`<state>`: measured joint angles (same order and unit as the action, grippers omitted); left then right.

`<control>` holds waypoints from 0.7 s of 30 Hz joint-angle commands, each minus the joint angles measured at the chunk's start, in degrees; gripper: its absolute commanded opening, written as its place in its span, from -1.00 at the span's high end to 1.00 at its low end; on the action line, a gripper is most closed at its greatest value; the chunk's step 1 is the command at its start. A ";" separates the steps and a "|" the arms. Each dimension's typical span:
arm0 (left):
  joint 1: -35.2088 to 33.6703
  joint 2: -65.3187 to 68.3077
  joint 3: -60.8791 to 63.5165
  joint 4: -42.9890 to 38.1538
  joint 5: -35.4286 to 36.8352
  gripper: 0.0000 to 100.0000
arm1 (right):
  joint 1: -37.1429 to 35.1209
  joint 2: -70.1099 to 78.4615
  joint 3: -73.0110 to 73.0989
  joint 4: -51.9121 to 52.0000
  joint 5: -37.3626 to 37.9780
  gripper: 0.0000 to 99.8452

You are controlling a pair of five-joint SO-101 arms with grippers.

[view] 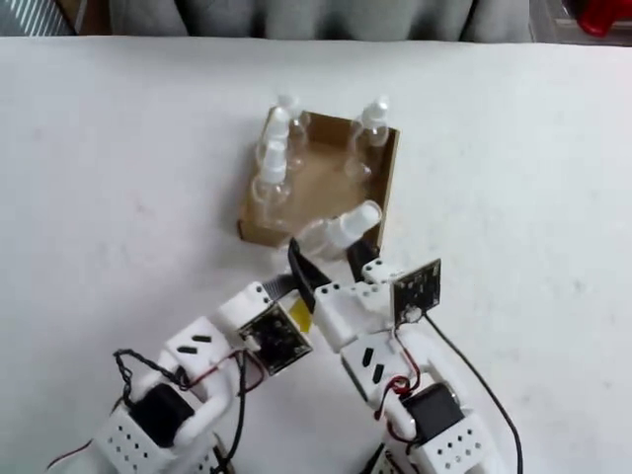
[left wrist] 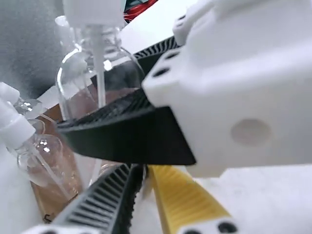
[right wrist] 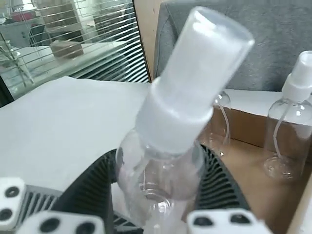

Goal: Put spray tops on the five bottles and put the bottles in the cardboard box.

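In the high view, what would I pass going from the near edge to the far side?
Left arm and right arm abreast → tilted bottle in right jaws → standing bottles in cardboard box → bare table → grey upholstery.

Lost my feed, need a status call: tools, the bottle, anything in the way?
Right tool shut on capped bottle, tilted at near right corner of cardboard box. Left tool crowding close beside. Other capped bottles upright inside; box middle bare.
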<state>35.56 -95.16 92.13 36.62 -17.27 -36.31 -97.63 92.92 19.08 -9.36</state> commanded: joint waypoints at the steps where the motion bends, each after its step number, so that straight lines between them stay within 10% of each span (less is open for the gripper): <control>1: -2.86 6.37 -3.43 -5.98 -0.70 0.95 | -2.77 -0.57 -2.73 0.40 0.26 0.97; 13: -2.95 12.53 -6.77 -7.12 -0.70 0.95 | 3.30 -0.04 -2.90 0.31 2.02 0.97; 21: -4.09 12.53 -12.66 5.80 -8.44 0.95 | 3.65 0.04 -2.73 0.31 5.19 0.97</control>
<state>33.36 -82.95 85.80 37.32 -22.73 -33.14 -97.63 93.01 19.16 -5.14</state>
